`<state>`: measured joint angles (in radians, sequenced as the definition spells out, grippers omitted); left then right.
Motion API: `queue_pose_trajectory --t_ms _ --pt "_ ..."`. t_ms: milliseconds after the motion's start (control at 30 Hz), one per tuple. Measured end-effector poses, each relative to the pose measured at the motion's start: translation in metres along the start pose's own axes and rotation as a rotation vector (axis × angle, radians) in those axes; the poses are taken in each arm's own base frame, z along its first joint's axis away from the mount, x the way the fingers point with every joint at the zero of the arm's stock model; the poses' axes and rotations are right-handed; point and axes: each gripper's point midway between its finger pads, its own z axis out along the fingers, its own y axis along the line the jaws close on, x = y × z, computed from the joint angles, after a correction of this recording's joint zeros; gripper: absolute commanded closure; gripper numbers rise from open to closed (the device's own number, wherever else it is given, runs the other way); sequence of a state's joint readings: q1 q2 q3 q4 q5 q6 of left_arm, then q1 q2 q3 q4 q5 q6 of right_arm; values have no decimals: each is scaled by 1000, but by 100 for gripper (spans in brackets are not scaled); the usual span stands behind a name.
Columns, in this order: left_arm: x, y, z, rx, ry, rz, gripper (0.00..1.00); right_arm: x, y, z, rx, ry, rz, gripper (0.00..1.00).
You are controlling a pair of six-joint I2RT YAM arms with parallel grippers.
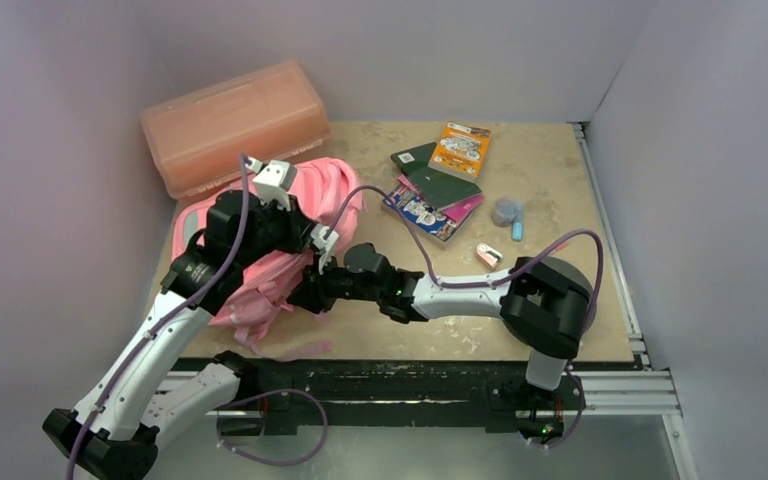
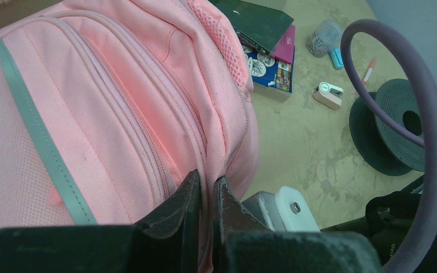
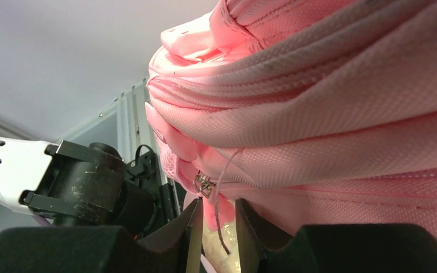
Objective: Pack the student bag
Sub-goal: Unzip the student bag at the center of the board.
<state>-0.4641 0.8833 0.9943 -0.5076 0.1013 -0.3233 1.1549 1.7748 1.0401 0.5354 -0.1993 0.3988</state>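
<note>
Student bag (image 1: 332,196) lies on the table (image 1: 599,346) at centre-left of the top view, partly under both of your arms. The salmon plastic box (image 1: 235,125) is just behind it at upper left.

Your left gripper (image 2: 207,183) sits at the bottom centre of the left wrist view. Its jaws are nearly together, pinching a fold of the bag's pink fabric along a zip seam. A grey strip (image 2: 34,125) runs down the bag panel at the left of that view.

Your right gripper (image 3: 216,209) is at the bottom centre of the right wrist view, under the bag's lower edge. Its jaws stand narrow, with a metal zip pull (image 3: 203,185) just above them and a thin cord (image 3: 221,199) hanging into the gap. You can't tell whether it grips.

A stack of books (image 1: 440,188) lies at upper centre of the top view, a small gap from the bag.
</note>
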Motion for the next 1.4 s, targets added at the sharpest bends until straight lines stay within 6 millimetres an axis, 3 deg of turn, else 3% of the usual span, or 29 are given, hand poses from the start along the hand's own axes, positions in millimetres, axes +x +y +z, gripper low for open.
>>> queue_pose_trajectory --t_ms 167,433,733,1167,1400 --pt "-3 1 0 0 -15 -8 100 -3 -2 3 1 -14 -5 78" --pt "-6 3 0 3 -23 -33 100 -5 2 5 -26 -36 -9 74" --pt "-19 10 0 4 -77 -107 100 21 -10 -4 -6 -16 -7 73" --pt "-23 11 1 37 -101 -161 100 8 -22 -3 63 -78 -33 78" --pt "-22 9 0 48 -98 -160 100 6 -25 -3 78 -85 -43 76"
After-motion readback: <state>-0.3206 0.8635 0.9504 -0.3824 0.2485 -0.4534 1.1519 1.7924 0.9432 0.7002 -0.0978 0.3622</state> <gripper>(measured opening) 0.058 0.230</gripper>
